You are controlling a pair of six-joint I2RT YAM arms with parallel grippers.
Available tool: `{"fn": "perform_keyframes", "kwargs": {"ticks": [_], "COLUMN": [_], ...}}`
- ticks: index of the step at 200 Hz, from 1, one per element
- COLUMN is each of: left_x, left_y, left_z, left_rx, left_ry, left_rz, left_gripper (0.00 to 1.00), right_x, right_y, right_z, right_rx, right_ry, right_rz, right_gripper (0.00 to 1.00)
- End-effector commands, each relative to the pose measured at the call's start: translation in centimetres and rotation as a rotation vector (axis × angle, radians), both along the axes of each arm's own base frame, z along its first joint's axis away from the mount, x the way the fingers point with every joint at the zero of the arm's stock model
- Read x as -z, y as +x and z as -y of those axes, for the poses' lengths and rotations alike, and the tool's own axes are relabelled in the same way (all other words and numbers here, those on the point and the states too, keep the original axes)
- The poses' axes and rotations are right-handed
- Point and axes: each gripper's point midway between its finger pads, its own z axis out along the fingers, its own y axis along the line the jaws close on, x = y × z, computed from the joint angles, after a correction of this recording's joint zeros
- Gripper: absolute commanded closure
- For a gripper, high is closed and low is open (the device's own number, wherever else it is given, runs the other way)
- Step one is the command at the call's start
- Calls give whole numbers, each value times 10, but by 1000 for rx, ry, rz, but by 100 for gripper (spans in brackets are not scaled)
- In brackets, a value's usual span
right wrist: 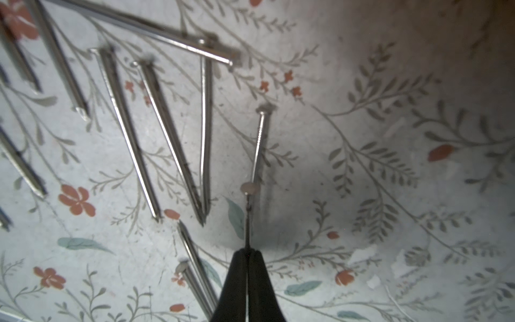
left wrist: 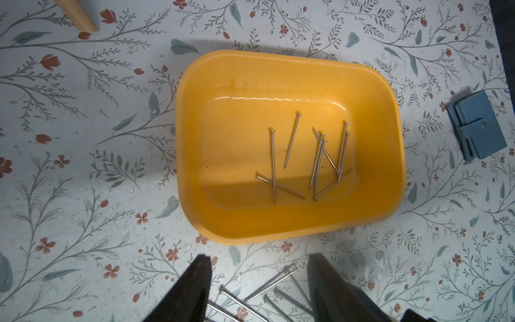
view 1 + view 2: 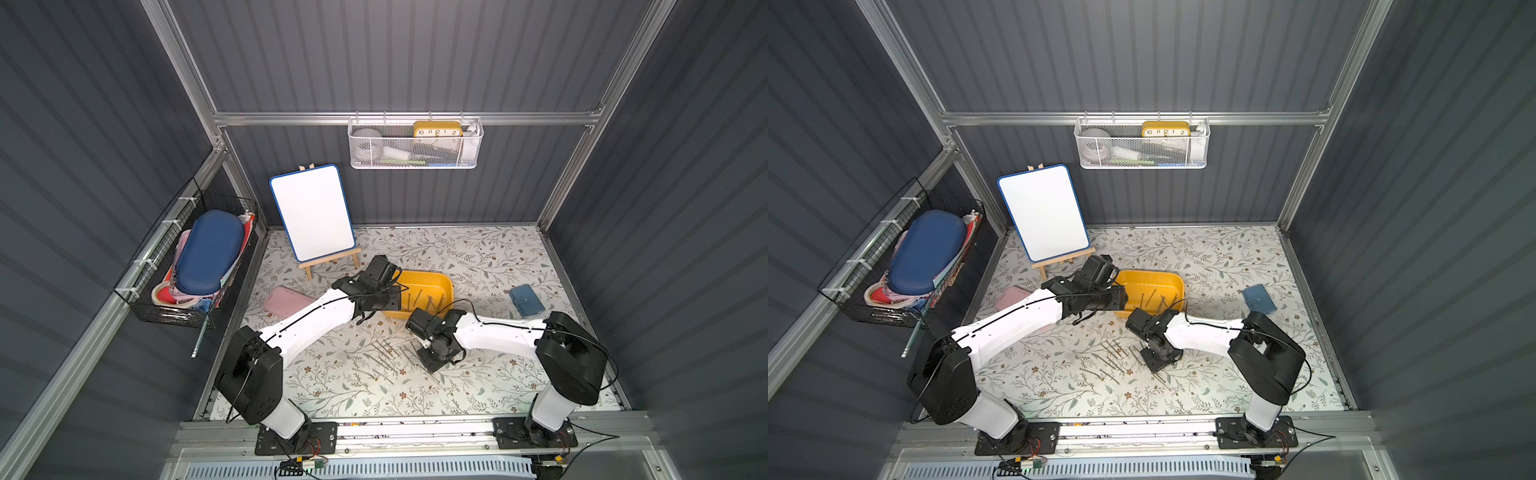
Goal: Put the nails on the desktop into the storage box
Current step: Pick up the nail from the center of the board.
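Steel is being pinched at the pickup step: the right gripper (image 1: 248,252) is clamping its jaws together on one nail (image 1: 249,189) down at the desktop (image 1: 390,195), beside the loose nails (image 3: 384,358). Next it is likely needing a clean lift, then a short carry over the near rim of the storage box (image 3: 436,282), where several more are lying. The left gripper (image 2: 259,264), jaws apart and empty, is crowding the box's side nearest its own arm, leaving the far half open

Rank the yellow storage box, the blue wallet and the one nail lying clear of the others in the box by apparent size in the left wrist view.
1. storage box, by far the largest.
2. blue wallet.
3. nail, nearly as long as the wallet but hair-thin.
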Motion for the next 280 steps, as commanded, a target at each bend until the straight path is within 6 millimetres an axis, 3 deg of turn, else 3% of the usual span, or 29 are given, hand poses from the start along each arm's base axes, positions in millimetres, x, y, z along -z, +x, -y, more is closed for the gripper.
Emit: {"fn": "perform_keyframes", "kwargs": {"ticks": [1,38,76,127,171,211,226,241,261,280], "left_x": [9,16,17,25,31,34,34,34,31,27], "left_y": [2,2,3,0,0,-1,-1,-1,-1,-1], "left_z": [-5,-6,-6,-8,-7,-9,-9,-11,-11,-10], "left_rx": [-4,-2,0,4,11,12,11,6,3,2], "left_ry": [21,27,28,31,36,44,42,47,41,30], "left_rz": [-4,-12,-10,-22,-31,-36,-35,-36,-26,-19], "left_gripper": [40,40,40,40,40,40,40,41,41,41], "right_x": [-20,-37,-67,-30,-20,-24,-38,-66,-115,-137], "right_y": [4,12,26,6,0,4,11,28,63,101], "right_z": [7,10,0,5,1,3,0,-6,-17,-18], "right_rx": [6,29,0,14,24,35,42,71,133,232], "right_ry": [38,106,207,181,192,195,223,285,396,448], "right_rz": [5,2,-6,-162,-210,-186,-154,-93,8,65], "right_gripper": [100,100,100,100,100,100,100,100,100,100]}}
